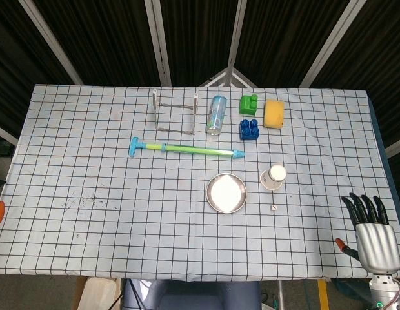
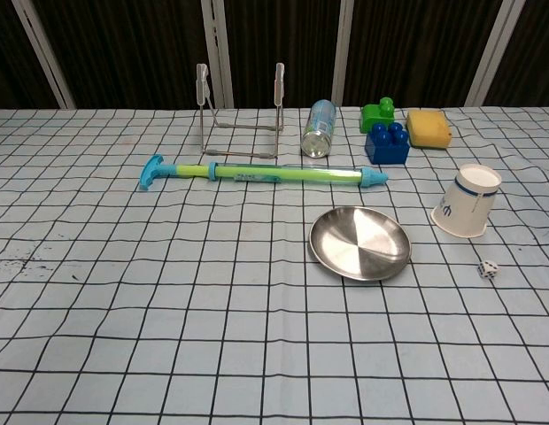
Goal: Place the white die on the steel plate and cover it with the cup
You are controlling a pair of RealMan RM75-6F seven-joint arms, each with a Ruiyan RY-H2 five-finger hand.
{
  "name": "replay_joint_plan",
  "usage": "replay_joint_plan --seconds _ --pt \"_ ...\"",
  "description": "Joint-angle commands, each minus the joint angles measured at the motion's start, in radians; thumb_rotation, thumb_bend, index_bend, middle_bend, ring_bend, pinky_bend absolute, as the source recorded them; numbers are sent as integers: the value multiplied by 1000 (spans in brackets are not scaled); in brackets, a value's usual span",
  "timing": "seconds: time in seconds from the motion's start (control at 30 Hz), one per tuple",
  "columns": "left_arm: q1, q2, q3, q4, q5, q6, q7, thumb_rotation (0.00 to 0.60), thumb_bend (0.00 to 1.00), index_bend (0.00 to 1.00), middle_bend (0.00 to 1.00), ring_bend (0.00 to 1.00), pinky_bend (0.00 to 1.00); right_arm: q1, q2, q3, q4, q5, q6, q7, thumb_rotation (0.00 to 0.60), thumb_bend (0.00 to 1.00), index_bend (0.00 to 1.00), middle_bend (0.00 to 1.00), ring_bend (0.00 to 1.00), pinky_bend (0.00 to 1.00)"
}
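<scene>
The white die (image 1: 274,208) (image 2: 489,270) lies on the checked cloth, a little right of the steel plate (image 1: 226,193) (image 2: 360,243). The plate is bare. A white paper cup (image 1: 273,177) (image 2: 467,212) stands upside down just behind the die, to the plate's right. My right hand (image 1: 374,231) hovers at the table's right front corner, palm down with fingers spread, holding nothing, well right of the die. The chest view does not show it. My left hand barely shows at the left edge of the head view.
Behind the plate lies a green and blue water pump toy (image 1: 186,150) (image 2: 261,173). Further back are a wire rack (image 1: 175,110), a can on its side (image 1: 216,114), green (image 1: 248,104) and blue (image 1: 249,128) blocks and a yellow sponge (image 1: 273,113).
</scene>
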Motion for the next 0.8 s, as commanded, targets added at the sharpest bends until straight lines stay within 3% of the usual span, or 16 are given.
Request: replay_joint_plan --seconds 0.03,0.47,0.8 --pt "1 0 1 0 1 1 0 600 672 275 0 0 95 1 0 0 -1 -1 -1 0 600 105 172 133 100 0" --pt "-4 -4 1 -1 1 -5 10 600 672 275 0 0 95 3 9 -4 -11 13 -18 4 600 105 178 133 100 0" --pt "-3 -5 8 -11 15 0 23 600 672 275 0 0 95 22 -20 -16 -6 16 -67 62 600 106 292 133 101 0"
